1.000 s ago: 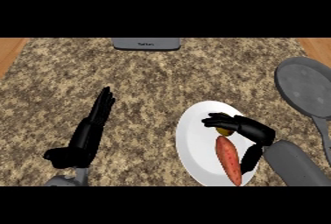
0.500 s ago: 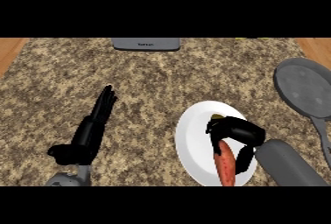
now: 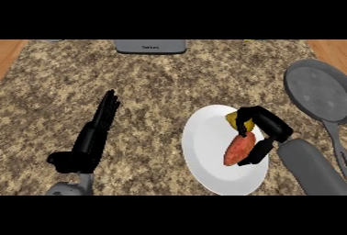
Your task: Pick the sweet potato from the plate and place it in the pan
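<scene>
The speckled stone bench (image 3: 169,82) fills most of the head view, with wooden strips showing at its upper left and upper right corners. A grey device (image 3: 150,46) sits at the far edge, top centre. The white plate (image 3: 207,151) lies right of centre near the lower edge; the grey pan (image 3: 316,89) lies at the right edge, its handle (image 3: 335,137) running toward the lower right. A band of bare bench separates the plate rim from the pan, and a wide stretch of open surface lies between the plate and the left hand (image 3: 92,137). The left hand rests open at lower left, fingers straight and pointing up-view — touching nothing. The right hand (image 3: 265,133) is over the right half of the plate, fingers and thumb curled round the sweet potato (image 3: 240,149). The sweet potato is over the plate, inside its rim; whether it is touching the plate cannot be told. Its long axis runs diagonally, upper end toward the upper right under the fingers, lower end toward the lower left. A small yellow item (image 3: 234,119) shows just behind the fingers. Compared with half a second ago, the sweet potato has swung from near vertical to this diagonal — its lower tip now sits higher on the plate.
</scene>
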Controlling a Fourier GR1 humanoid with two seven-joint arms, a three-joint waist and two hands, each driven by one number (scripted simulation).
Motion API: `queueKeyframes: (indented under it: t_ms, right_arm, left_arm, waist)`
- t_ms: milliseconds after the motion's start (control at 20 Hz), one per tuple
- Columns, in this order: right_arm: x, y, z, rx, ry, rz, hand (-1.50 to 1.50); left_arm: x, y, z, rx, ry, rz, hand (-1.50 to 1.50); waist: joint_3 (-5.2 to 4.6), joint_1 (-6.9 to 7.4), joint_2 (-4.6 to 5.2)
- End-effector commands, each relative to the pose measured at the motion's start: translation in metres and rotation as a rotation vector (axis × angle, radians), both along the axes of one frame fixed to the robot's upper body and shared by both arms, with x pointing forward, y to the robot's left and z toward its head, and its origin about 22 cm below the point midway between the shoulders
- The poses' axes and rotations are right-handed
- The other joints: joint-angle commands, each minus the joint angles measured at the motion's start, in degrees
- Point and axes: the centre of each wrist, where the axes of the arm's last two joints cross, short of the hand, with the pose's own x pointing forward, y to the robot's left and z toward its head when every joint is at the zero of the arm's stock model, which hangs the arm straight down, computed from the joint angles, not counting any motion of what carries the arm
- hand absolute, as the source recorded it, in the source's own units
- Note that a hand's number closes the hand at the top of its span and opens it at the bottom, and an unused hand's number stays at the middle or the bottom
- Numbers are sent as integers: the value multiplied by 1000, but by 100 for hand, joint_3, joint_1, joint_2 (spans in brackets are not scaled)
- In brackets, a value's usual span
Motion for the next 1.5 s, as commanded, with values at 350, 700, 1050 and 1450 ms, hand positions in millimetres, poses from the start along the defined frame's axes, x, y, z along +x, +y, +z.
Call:
queueKeyframes:
  t_ms: [350,700,1050,1450]
  right_arm:
    - [57,-54,76,-322,-99,-1096,150]
    - [103,35,139,-257,-250,-1443,150]
    - [107,33,152,-172,-216,-1680,150]
    - [83,-41,98,-211,-343,-1819,150]
  left_arm:
    - [-1,3,-2,15,10,-3,0]
    - [2,-7,-7,14,12,-17,0]
    - [-13,-9,2,-1,6,16,0]
    - [-10,12,-5,-11,4,-19,0]
  waist:
    - [33,106,79]
    - [82,175,129]
    - [124,87,137]
    - [128,119,179]
